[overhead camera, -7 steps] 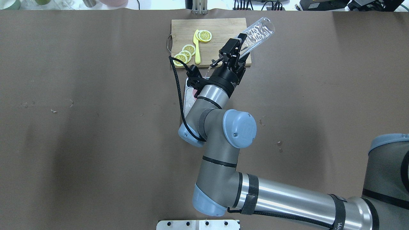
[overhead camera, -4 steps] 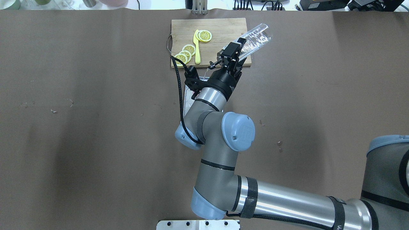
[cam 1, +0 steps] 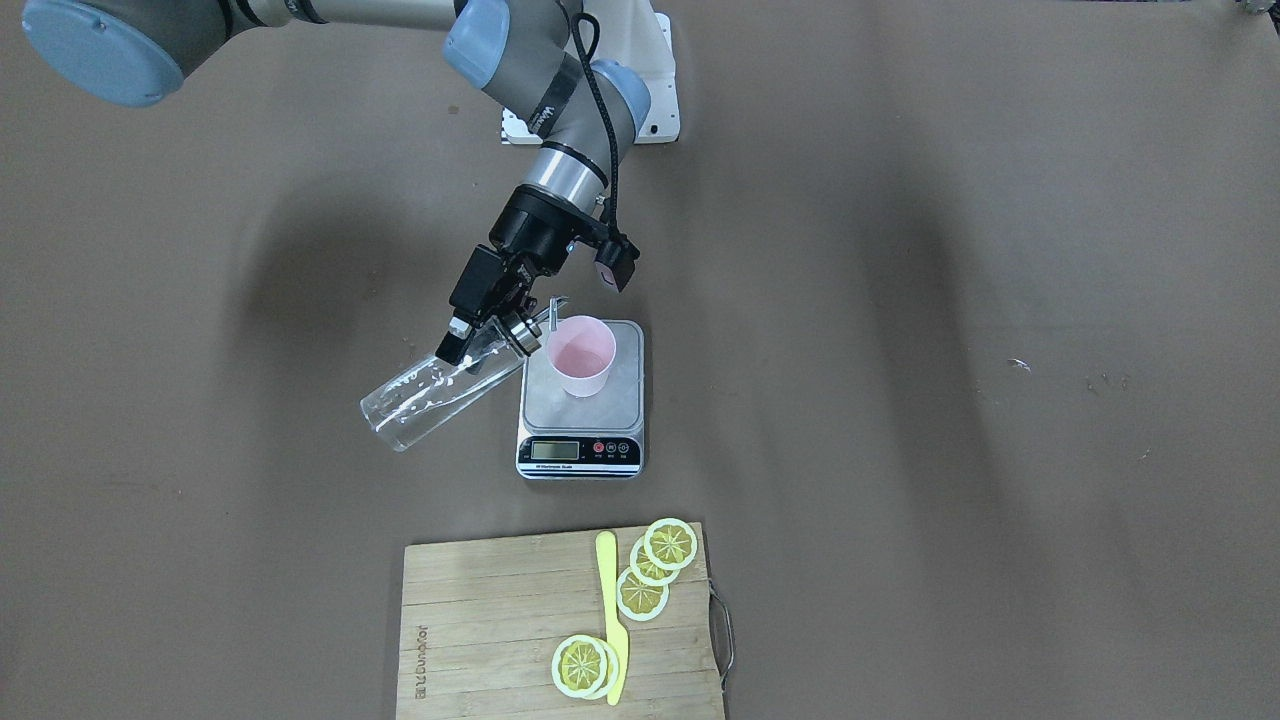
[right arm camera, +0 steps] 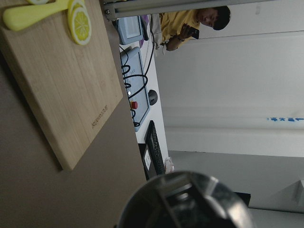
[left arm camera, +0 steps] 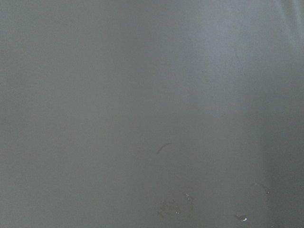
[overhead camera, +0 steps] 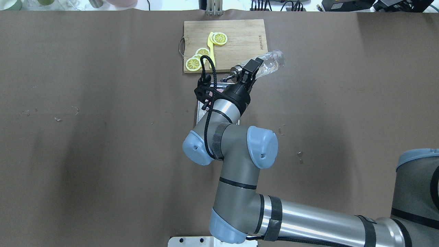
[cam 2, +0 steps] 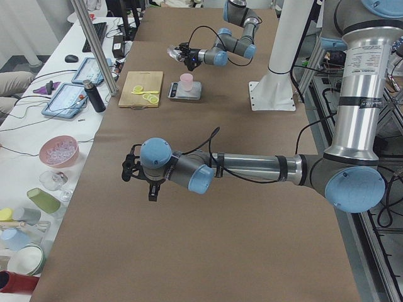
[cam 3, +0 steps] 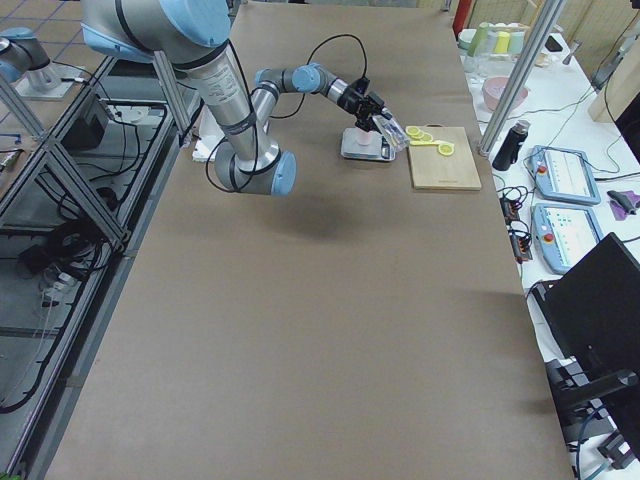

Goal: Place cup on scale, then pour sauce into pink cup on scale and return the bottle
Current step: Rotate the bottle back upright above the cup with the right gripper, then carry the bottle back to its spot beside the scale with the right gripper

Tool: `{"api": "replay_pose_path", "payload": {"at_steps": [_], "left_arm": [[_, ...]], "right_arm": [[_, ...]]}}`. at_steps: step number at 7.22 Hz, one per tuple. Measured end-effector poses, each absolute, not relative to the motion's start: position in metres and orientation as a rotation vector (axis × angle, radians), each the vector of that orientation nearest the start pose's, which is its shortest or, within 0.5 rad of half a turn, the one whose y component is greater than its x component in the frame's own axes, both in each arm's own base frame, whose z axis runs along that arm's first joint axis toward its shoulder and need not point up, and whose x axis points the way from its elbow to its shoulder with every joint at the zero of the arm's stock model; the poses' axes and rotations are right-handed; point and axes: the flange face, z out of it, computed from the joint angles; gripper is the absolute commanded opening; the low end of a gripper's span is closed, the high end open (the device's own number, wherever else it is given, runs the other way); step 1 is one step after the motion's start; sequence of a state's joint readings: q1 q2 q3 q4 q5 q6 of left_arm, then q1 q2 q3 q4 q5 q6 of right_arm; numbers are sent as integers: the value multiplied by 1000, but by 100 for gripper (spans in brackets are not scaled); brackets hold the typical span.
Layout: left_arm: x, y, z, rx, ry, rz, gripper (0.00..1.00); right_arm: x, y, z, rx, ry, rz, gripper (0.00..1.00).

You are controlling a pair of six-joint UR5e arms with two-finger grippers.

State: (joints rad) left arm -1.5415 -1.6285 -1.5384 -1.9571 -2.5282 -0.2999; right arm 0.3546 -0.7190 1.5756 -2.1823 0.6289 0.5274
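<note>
The pink cup (cam 1: 581,355) stands upright on the scale (cam 1: 580,450), whose display faces the cutting board. My right gripper (cam 1: 480,320) is shut on the clear glass bottle (cam 1: 430,395) near its neck. The bottle lies tilted, its metal spout (cam 1: 552,312) beside the cup's rim and its base pointing away. Clear sauce and droplets show inside it. In the overhead view my right gripper (overhead camera: 248,70) and the bottle (overhead camera: 271,63) show, the cup is hidden under the arm, and only a sliver of the scale (overhead camera: 199,109) shows. My left gripper (cam 2: 151,194) hangs over bare table far away; I cannot tell its state.
A wooden cutting board (cam 1: 560,620) with lemon slices (cam 1: 655,565) and a yellow knife (cam 1: 610,620) lies just beyond the scale, on the side away from the robot. Brown table covering spreads on both sides. Bowls, cups and tablets sit on a side bench (cam 2: 60,151).
My right wrist has turned and the bottle's base has swung down and toward the robot, off the cutting board's corner. The spout stays near the cup. The right elbow shifted slightly.
</note>
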Motion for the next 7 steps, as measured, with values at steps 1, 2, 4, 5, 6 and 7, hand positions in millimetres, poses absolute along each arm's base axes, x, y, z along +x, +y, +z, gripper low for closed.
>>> {"api": "replay_pose_path", "payload": {"at_steps": [1,2,4,5,6,7], "left_arm": [[-36,-533,588,223,991,-48,97],[-37,-534,585,229,991,-46,97],[-41,-538,578,249,990,-42,97],[-45,-540,573,263,989,-40,97],[-48,-541,569,274,987,-39,97],[-50,-541,567,283,985,-38,97]], "right_arm": [[-556,-448,168,841,326,-497,0],[-536,-468,162,804,198,-469,0],[-490,-518,173,737,-40,-399,0],[-462,-544,187,711,-149,-360,0],[-432,-568,203,674,-227,-326,0],[-401,-590,216,621,-293,-297,0]]}}
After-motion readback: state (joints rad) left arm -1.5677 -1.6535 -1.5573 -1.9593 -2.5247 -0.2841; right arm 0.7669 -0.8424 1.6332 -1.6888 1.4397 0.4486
